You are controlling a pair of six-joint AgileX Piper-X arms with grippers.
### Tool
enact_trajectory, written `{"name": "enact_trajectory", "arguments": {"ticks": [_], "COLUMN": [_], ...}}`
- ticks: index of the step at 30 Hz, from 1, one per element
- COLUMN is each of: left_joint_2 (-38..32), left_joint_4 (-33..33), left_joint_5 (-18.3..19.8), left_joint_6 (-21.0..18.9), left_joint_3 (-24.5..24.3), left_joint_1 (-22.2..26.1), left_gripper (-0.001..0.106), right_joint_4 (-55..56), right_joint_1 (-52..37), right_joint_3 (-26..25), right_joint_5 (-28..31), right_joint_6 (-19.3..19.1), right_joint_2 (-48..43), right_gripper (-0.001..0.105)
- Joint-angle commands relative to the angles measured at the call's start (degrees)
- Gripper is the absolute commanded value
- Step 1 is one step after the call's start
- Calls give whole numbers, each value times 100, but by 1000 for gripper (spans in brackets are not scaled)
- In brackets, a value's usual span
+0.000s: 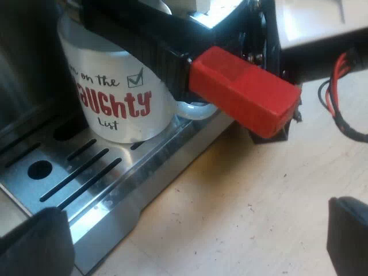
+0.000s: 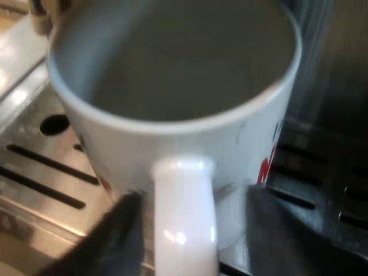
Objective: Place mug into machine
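White mug [image 1: 115,98] with red and black lettering and a small ticked box, upright on the slotted metal drip tray [image 1: 86,178] at the front of the espresso machine [image 1: 17,86]. Directly above the mug, the holder's dark handle [image 1: 144,46], jutting out from the machine's front and ending in a blocky red end [image 1: 244,89]. Red end reaching past the tray's outer edge, hanging above the pale wooden surface [image 1: 241,207]. Mug's own white loop handle [image 2: 184,218] just beneath the red end, turned outward, away from the machine. Left gripper [image 1: 190,250] spread wide and holding nothing, its two black fingers [image 1: 34,244] far apart, one over the tray's outer corner, the other over bare wood, both well apart from the mug. Fine dark specks [image 1: 253,204] scattered over the wood near the tray. In the right wrist view, the mug from close above: rim round and white, inside grey and in shadow, loop handle pointing toward the camera. Right gripper [image 2: 192,236] open around that loop handle, one dark finger [image 2: 118,236] on each side, a sliver of gap on one side and a wider gap on the other, not clamped. Beside the mug's base, a round hole and long slots of the tray, bright metal on one side, dark in shadow on the other.
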Motion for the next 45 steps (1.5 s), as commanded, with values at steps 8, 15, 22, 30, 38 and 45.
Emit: {"name": "enact_trajectory", "arguments": {"ticks": [8,15,22,30,38,45], "left_joint_2": [-19,-19,-19,-19,-19,-19], "left_joint_4": [-85,-198,-342,-342,-342,-342], "left_joint_5": [28,28,28,28,28,28], "left_joint_6": [-55,-55,-55,-55,-55,-55], "left_joint_3": [-26,-26,-26,-26,-26,-26], "left_joint_1": [-33,-33,-33,-33,-33,-33], "left_gripper": [91,91,91,91,91,91], "right_joint_4": [-92,-1031,-2258,-2599,-2599,-2509], "right_joint_1": [75,75,60,60,60,9], "right_joint_3": [508,1187,1252,934,314,-25], "right_joint_5": [51,11,-24,-24,-24,-24], "right_joint_6": [126,148,82,82,82,82], "right_joint_2": [-716,-769,-104,511,1019,1273], "right_gripper": [54,54,54,54,54,54]}}
